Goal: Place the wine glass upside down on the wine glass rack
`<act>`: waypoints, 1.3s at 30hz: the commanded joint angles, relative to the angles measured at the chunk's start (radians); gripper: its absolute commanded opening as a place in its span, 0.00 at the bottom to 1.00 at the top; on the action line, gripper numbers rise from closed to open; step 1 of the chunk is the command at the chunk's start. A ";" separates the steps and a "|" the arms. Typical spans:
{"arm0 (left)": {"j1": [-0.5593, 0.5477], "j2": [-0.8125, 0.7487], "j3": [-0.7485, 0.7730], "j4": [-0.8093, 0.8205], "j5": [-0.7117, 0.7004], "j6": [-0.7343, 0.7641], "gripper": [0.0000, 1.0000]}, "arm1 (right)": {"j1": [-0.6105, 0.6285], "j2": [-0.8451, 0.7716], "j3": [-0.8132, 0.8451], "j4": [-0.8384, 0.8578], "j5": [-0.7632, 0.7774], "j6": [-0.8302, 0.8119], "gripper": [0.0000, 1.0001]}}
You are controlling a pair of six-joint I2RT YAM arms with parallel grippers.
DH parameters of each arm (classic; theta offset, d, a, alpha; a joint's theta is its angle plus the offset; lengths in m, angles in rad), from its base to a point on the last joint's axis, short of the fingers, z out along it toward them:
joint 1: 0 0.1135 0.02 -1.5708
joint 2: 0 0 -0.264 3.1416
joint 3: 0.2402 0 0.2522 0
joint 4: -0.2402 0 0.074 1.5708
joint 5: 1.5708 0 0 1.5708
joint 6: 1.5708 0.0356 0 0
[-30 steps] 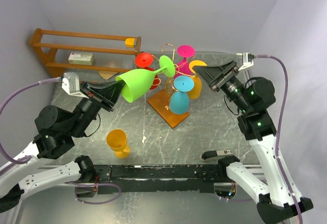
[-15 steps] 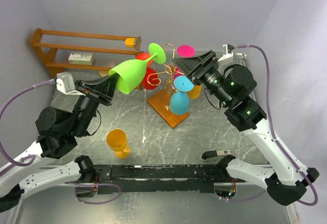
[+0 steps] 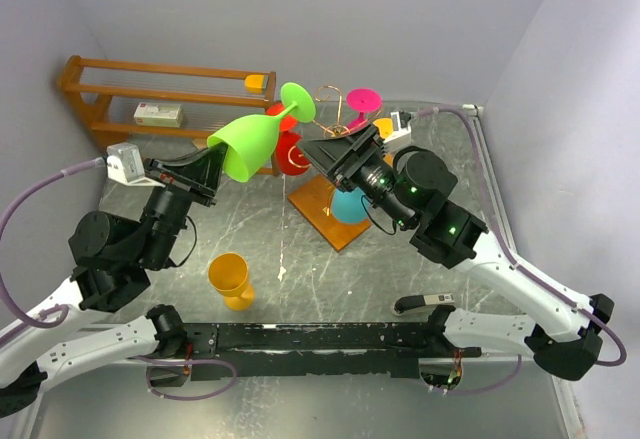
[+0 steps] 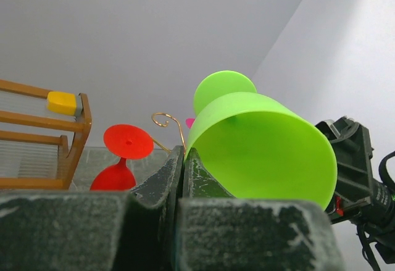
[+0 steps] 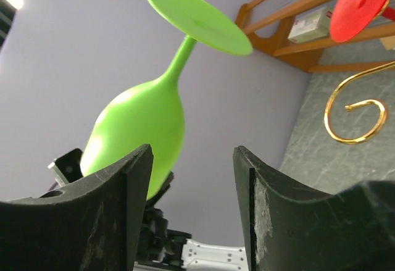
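I log the green wine glass (image 3: 248,144) up in the air, tilted, left of the wine glass rack (image 3: 312,202), foot toward the rack's top. Left tool (image 3: 203,177) pinches its bowl rim. Right tool (image 3: 328,149), over the rack, is spread and faces the glass without touching it.

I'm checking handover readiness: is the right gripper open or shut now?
Open. The right gripper shows its two fingers wide apart in the right wrist view, with the green wine glass seen through the gap.
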 commanded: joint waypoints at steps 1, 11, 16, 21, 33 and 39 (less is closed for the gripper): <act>-0.001 0.007 0.016 -0.005 0.062 0.030 0.07 | 0.028 0.004 -0.001 0.109 0.102 0.070 0.55; -0.002 -0.010 0.020 -0.023 0.129 0.008 0.07 | 0.028 0.069 0.031 0.133 0.116 0.150 0.47; -0.001 -0.011 0.016 -0.024 0.156 0.002 0.07 | 0.027 0.065 0.027 0.172 0.120 0.159 0.46; -0.001 -0.005 0.026 -0.039 0.181 0.004 0.07 | 0.028 0.040 -0.001 0.180 0.144 0.182 0.39; -0.001 -0.014 0.015 -0.042 0.297 0.008 0.07 | 0.028 0.031 -0.002 0.143 0.131 0.212 0.28; -0.001 -0.008 0.019 -0.051 0.346 0.015 0.07 | 0.029 0.037 -0.002 0.159 0.106 0.221 0.27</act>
